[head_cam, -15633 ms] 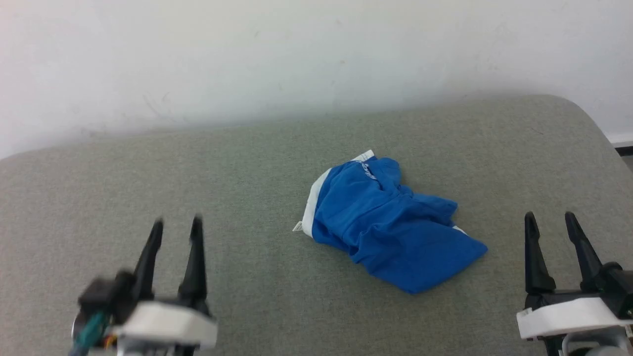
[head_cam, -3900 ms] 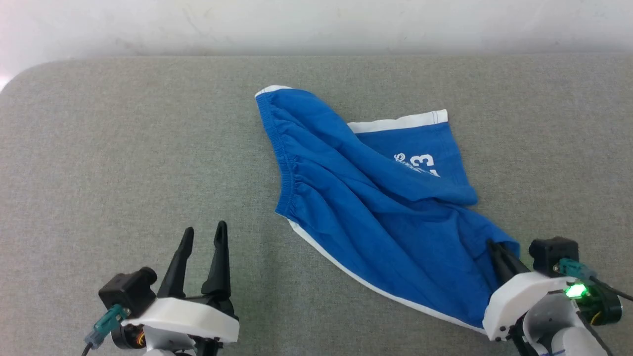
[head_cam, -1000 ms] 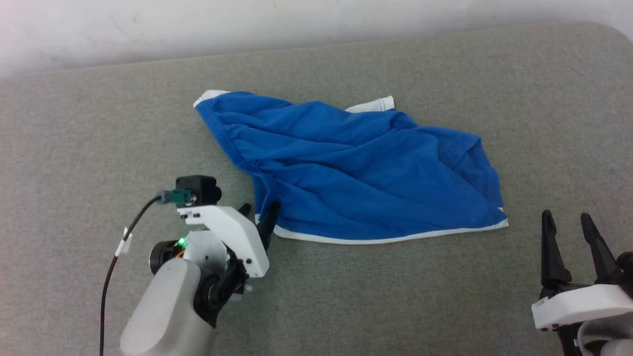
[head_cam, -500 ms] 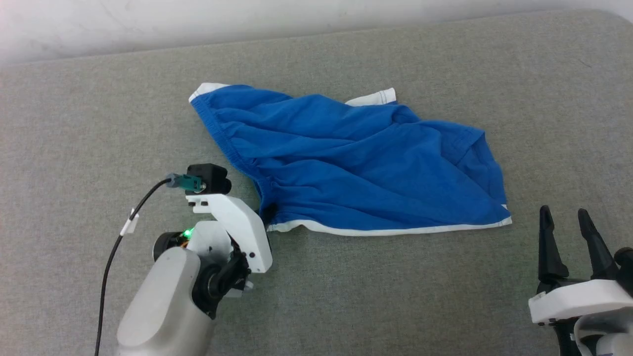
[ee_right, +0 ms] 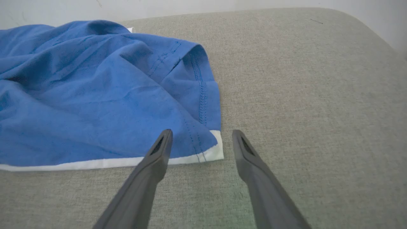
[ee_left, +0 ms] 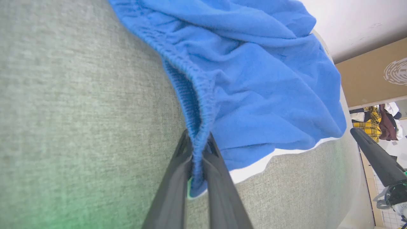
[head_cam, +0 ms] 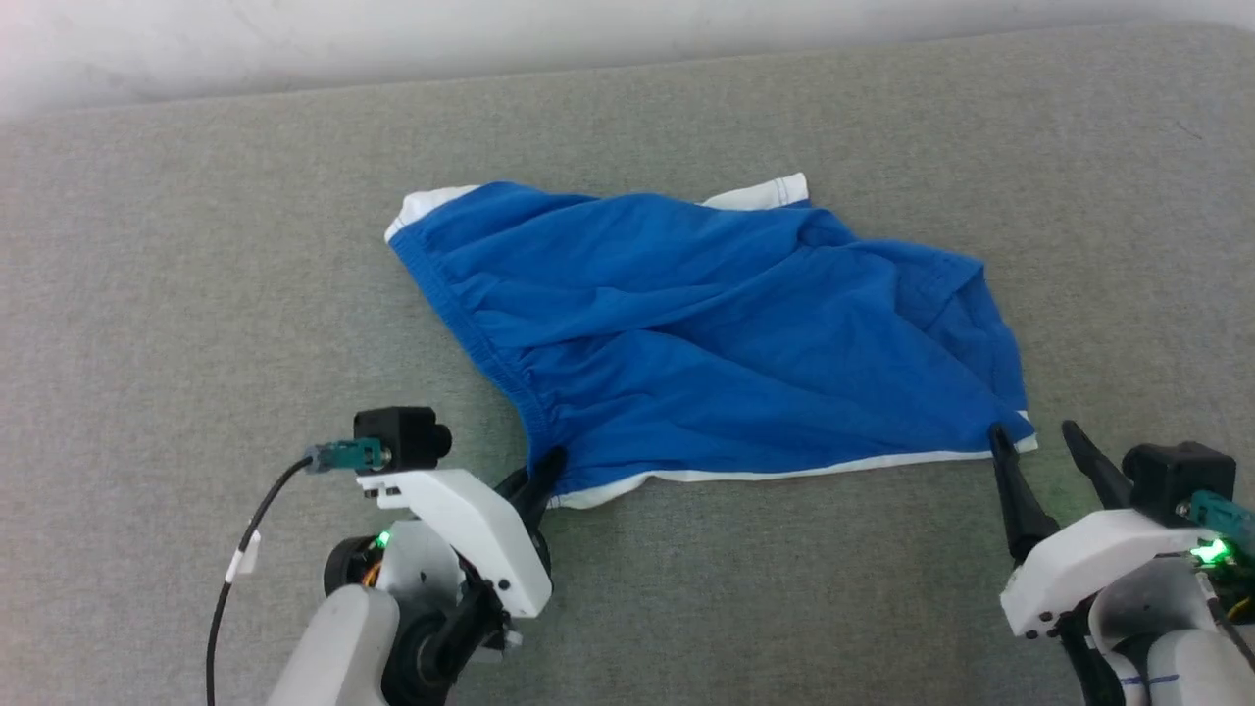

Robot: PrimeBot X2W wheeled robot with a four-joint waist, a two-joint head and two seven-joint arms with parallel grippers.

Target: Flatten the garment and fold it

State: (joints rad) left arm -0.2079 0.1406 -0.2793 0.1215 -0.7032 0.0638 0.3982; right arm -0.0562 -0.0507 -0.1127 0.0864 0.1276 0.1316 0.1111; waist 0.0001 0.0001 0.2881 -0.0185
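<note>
The garment (head_cam: 706, 333) lay roughly mid-counter, opened out into a broad blue sheet but not flat. Diagonal ridges ran across it, and the right side was doubled over on itself. White trim (head_cam: 784, 476) edged the near hem, and another white band (head_cam: 770, 191) peeked out at the far side. No lettering was showing.

Left tool (head_cam: 539, 469) was pinched shut on the near-left corner, at the gathered waistband (ee_left: 190, 73). Right tool (head_cam: 1031, 431) stood at the near-right corner with its fingers apart, gripping nothing. The counter (head_cam: 196, 294) was grey-green fabric, with a pale wall (head_cam: 588, 29) behind.

Progress, as I judged it: the flattening was partway done (one corner held, the other merely approached). Left to do were closing on the right corner, pulling the wrinkles out, and every fold. None had been made yet.

View differences:
- The head view gave the whole outline and both corners at once.
- The left wrist view showed the elastic bunched between the fingers, proof of the grip. It also caught a finger of the right tool (ee_left: 375, 156) and a cardboard panel (ee_left: 372, 76) beyond.
- The right wrist view showed one finger (ee_right: 160, 149) over the hem and the other (ee_right: 244, 149) over bare counter. I could not tell whether they touched.
</note>
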